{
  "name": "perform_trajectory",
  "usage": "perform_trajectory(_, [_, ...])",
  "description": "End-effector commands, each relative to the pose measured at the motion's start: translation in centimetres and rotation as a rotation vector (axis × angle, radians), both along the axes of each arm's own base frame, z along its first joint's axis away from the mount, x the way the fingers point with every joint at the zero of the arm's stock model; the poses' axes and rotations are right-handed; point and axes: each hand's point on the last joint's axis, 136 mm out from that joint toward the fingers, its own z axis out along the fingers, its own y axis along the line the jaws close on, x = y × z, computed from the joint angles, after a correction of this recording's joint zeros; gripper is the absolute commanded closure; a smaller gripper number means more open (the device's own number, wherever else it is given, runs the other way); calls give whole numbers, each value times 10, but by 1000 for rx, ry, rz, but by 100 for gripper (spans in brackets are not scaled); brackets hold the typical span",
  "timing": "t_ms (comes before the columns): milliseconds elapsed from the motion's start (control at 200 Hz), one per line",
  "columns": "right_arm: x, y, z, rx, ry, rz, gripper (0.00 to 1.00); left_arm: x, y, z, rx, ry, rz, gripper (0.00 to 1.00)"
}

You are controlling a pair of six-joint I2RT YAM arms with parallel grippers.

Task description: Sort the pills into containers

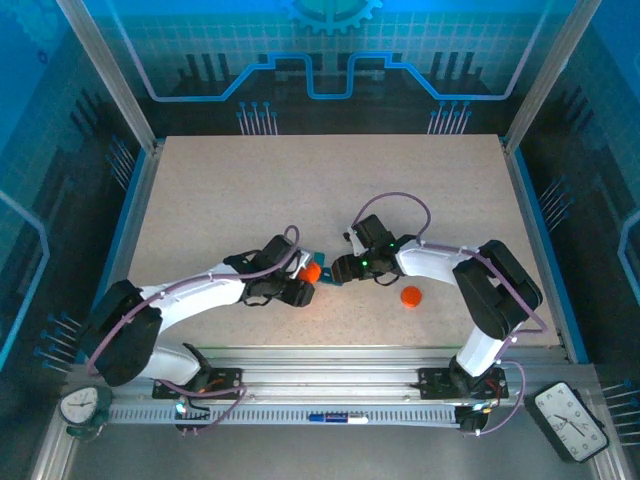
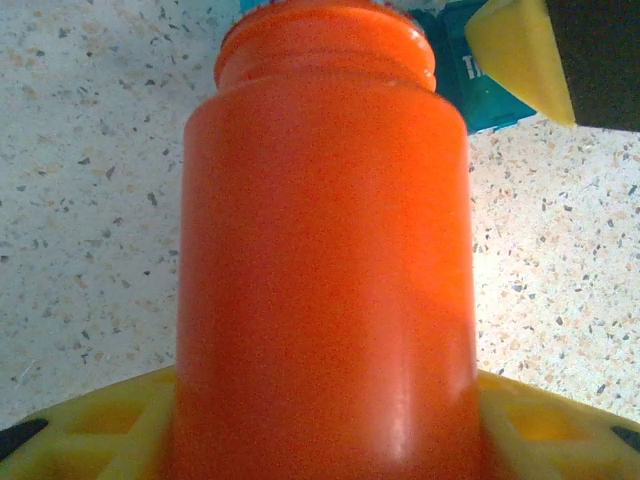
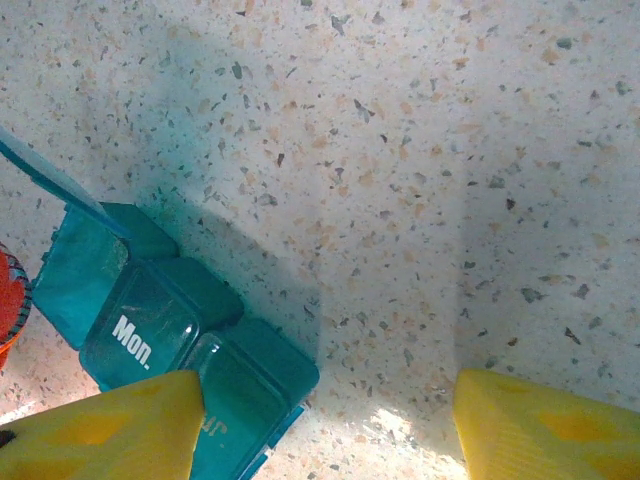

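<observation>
Grip first: my left gripper (image 2: 320, 440) is clamped around the lower body of the orange bottle (image 2: 320, 250), a yellow finger on either side. The bottle's long axis runs straight out ahead of the gripper, with the uncapped mouth at the far end. Just past that mouth and slightly to its right I see a corner of the dark-teal pill box (image 2: 465, 100). So the box lies directly ahead of the left gripper, close to the bottle's lip, though I cannot tell if they touch.

From my right gripper (image 3: 330, 425) things sit differently. Its jaws stand wide apart with bare counter (image 3: 400, 150) between them, and they hold nothing. The box lies toward its left finger, whose tip overlaps the nearest compartment — pressing or hovering, I cannot say. The strip's long axis runs away from that finger, forward and to the left. The "Mon." compartment comes next, then the farthest one, whose lid (image 3: 50, 180) stands open. A sliver of orange sits just beyond that open end.

I judge the coming move belongs to the left arm — the open compartment is the one nearest the bottle mouth, so any tipping must aim there. The orange cap (image 1: 411, 296) lies on the counter well behind the right gripper.
</observation>
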Motion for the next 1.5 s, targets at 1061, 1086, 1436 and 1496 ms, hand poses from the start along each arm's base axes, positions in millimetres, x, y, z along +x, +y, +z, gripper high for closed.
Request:
perform_trajectory(1061, [-18,-9,-24,-41,53,-1,33,-3,-8,13,104,152,-19,100])
perform_trajectory(1086, [-19,-9,-24,-42,56,-1,33,-3,-7,12,107,156,-18,100])
perform_trajectory(1436, [-19,-9,-26,-42,58,-3,33,-5,-6,11,145,187,-39,100])
perform_trajectory(1496, [-20,-10,-26,-41,59,-4,33,-5,-4,10,154,190,-40,100])
